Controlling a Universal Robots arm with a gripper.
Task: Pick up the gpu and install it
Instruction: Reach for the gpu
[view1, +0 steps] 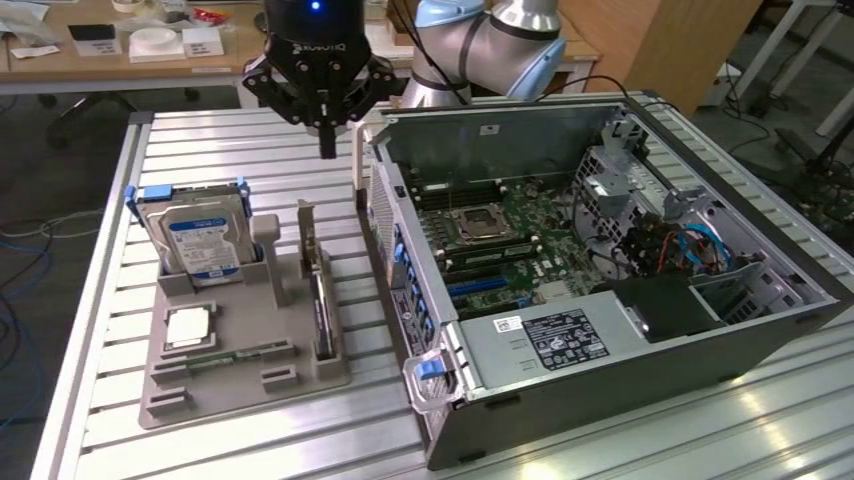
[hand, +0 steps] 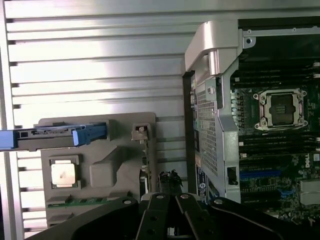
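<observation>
The gpu (view1: 320, 300) stands on its edge in a slot of the grey holder (view1: 220, 385), its silver bracket (view1: 307, 228) rising at the far end. My gripper (view1: 327, 148) hangs above the slatted table beyond the bracket end, apart from the card, shut with nothing between its fingers. In the wrist view the gpu (hand: 145, 162) shows as a thin edge on the grey holder (hand: 100, 175), just beside my shut gripper (hand: 170, 179). The open computer case (view1: 400, 250) lies at the exterior view's right, motherboard (view1: 514, 235) exposed.
On the holder also sit a hard drive with a blue-white label (view1: 200, 240) in blue rails, a silver processor (view1: 187, 328) and a green memory stick (view1: 227, 355). The case wall (hand: 210, 125) runs close beside the gpu. A desk with clutter (view1: 147, 45) stands behind.
</observation>
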